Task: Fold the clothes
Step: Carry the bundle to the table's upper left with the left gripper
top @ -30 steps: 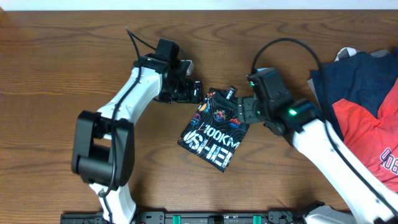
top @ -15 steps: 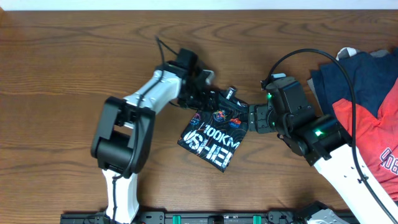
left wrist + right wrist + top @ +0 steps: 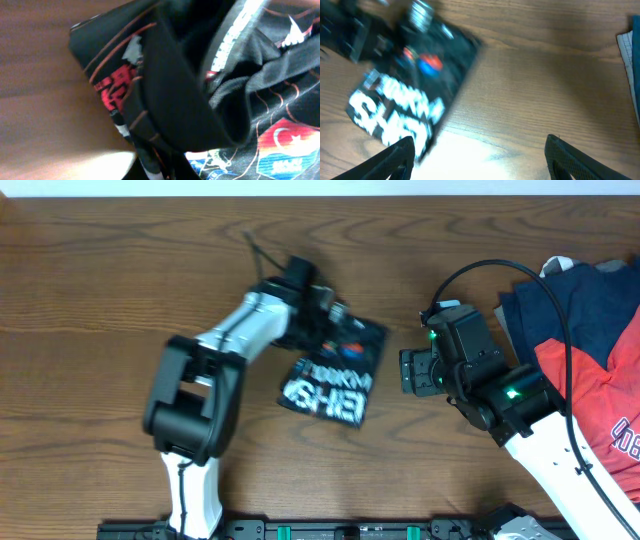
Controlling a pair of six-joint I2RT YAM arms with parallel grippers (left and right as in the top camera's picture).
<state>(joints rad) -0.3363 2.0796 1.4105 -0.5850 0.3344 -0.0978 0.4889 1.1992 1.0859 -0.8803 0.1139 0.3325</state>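
Around the middle of the brown wood-grain table [image 3: 120, 270], item one: a thin black sports jersey [image 3: 335, 370] with fine orange contour lines, folded into a compact rectangle. It lies flat on the wood at a slant, with bold white lettering on its near half and colourful sponsor logos on its far half. Level with the jersey and to its right, apart from it: the right gripper [image 3: 408, 370], black and two-fingered. Its fingers [image 3: 395, 160] are spread wide with only bare wood between them, and they touch no cloth. At the jersey's far-left corner: the left gripper [image 3: 328, 325], on a white-sleeved arm, jaws pressed together on the jersey's edge. In the left wrist view the black fabric is bunched close against the lens, showing orange lines, a white-lettered strip and a red-and-blue logo. Well to the right of the jersey and reaching farther back than it: a loose heap [image 3: 590, 330] of navy-blue and red cloth garments, one with white print, at the table's right edge.
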